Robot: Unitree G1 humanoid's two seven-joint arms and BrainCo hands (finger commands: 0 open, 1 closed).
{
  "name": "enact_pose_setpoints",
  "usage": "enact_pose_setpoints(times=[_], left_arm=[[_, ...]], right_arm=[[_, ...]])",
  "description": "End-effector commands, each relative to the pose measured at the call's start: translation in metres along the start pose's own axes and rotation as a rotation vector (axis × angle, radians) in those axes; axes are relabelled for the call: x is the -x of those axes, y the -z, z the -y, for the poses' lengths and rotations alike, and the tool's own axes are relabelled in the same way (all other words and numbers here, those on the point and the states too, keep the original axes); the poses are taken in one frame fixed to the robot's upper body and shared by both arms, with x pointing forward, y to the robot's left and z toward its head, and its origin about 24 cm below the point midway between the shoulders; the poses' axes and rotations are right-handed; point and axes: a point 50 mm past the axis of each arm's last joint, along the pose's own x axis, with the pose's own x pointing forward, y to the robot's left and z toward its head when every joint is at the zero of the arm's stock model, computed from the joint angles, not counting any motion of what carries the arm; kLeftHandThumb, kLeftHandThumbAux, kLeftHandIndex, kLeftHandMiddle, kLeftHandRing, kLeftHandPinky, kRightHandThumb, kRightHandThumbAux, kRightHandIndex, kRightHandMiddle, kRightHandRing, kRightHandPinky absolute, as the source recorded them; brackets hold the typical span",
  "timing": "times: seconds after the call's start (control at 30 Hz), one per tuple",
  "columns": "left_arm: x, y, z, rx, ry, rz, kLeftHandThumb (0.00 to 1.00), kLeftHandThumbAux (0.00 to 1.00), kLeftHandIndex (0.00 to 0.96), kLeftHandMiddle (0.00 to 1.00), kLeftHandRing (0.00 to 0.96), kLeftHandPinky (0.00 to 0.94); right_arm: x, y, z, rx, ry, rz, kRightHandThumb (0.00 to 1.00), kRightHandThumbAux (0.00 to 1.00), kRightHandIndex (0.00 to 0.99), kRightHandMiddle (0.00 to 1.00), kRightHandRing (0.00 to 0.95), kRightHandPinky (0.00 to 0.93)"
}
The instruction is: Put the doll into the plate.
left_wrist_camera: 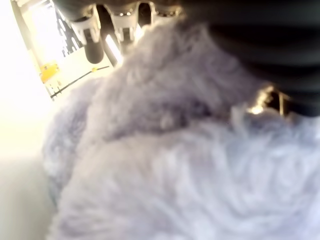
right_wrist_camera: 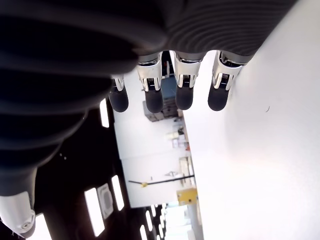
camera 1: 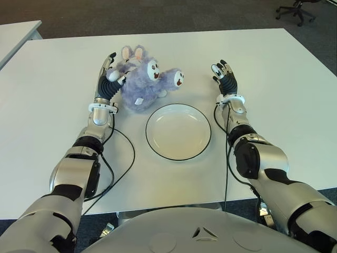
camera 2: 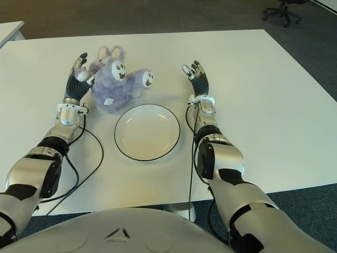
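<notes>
A fluffy purple doll (camera 1: 141, 83) with rabbit ears and a white face lies on the white table, just beyond the left part of the plate (camera 1: 178, 132). The plate is white with a dark rim and holds nothing. My left hand (camera 1: 110, 71) stands against the doll's left side, fingers stretched out, thumb touching the fur. In the left wrist view the doll's fur (left_wrist_camera: 175, 165) fills the picture under the straight fingers (left_wrist_camera: 92, 35). My right hand (camera 1: 224, 74) shows beyond the plate's right side, fingers (right_wrist_camera: 150, 95) extended and holding nothing.
The white table (camera 1: 295, 105) stretches wide on both sides. Black cables (camera 1: 126, 158) loop on it beside each forearm. A second table (camera 1: 16, 31) stands at the far left and an office chair (camera 1: 297, 10) at the far right on the carpet.
</notes>
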Motion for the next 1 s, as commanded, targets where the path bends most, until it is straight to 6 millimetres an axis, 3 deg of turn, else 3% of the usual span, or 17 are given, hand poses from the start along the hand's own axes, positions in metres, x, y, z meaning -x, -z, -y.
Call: enact_pose_setpoints(times=[0.03,0.5,1.0], left_arm=[[0.038,0.028,0.007,-0.039,0.054,-0.109,0.113,0.376,0.0,0.001,0.001,0.012],[0.043,0.025,0.0,-0.043,0.034,-0.039,0.132,0.294,0.0,0.01,0.0,0.001],[0.047,0.019,-0.008,-0.092,0.067,0.053,0.138,0.305,0.0,0.0,0.0,0.0]], right_arm=[[0.021,0.043,0.006,-0.024,0.03,-0.167,0.074,0.581,0.021,0.05,0.044,0.056],[0.021,0.044,0.007,-0.016,0.025,-0.172,0.068,0.572,0.017,0.048,0.044,0.057],[0.022,0.044,0.007,-0.023,0.027,-0.173,0.076,0.577,0.02,0.054,0.047,0.057]])
